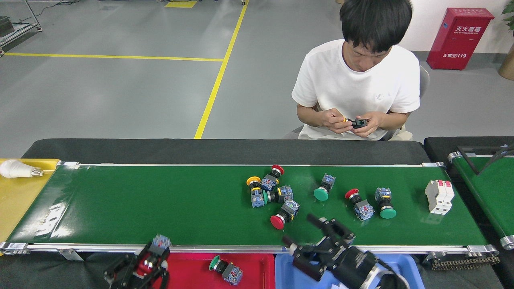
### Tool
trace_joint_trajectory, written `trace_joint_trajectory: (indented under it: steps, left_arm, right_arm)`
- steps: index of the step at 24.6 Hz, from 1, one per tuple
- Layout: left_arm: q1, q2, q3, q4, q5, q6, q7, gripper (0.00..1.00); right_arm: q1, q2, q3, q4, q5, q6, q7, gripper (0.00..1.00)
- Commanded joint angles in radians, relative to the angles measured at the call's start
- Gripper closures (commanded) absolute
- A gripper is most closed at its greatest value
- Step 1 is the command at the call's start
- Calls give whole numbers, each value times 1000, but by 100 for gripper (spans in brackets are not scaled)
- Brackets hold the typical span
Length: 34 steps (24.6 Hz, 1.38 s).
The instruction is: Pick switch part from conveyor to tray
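The left gripper (149,260) was clamped on a red switch (154,253) beside the red tray (257,265); the right gripper (311,233) hung spread over the conveyor's (160,204) near edge.
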Motion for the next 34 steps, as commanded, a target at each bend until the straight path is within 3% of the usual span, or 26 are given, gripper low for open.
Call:
trace_joint_trajectory:
  steps: [1,3,4,7,10,13,16,20,25,29,33,34]
  left_arm:
    - [5,-2,-22,-19,-27,1,35,63]
    - [6,-16,-22,-20,-27,4,47,28]
    - [6,-22,-16,-20,-26,4,49,0]
    - [6,-25,1,-20,-24,3,49,0]
    - [6,-27,36,-29,14,0,49,0]
    - [6,-28,76,-32,92,4,29,0]
    - [3,-44,168,-32,197,6,-60,0]
    - [2,-42,250,-25,232,6,-78,0]
    - [-20,-36,239,-31,224,4,-80,0]
    - [-125,-35,145,-14,134,3,-86,0]
    - [-199,-42,56,27,69,3,-88,0]
    - [-205,-41,33,32,56,1,-88,0]
  right_arm:
    - [-4,-27,-61,-15,12,133,-27,2]
    - [22,-50,-110,-16,51,217,-107,2]
    - [39,-55,-121,-16,69,252,-165,2]
    - [123,-62,-126,-38,89,294,-307,2]
    - [238,-81,-120,-85,89,271,-322,1]
    - [229,-79,-110,-82,95,249,-307,2]
    - [155,-73,8,-62,121,257,-215,2]
    - [76,-33,126,5,182,312,-172,2]
    - [-53,-27,268,162,227,459,-172,2]
    - [-179,-16,353,297,229,582,-178,3]
    - [-208,-29,376,320,222,588,-189,33]
    - [-210,-27,376,318,222,577,-192,54]
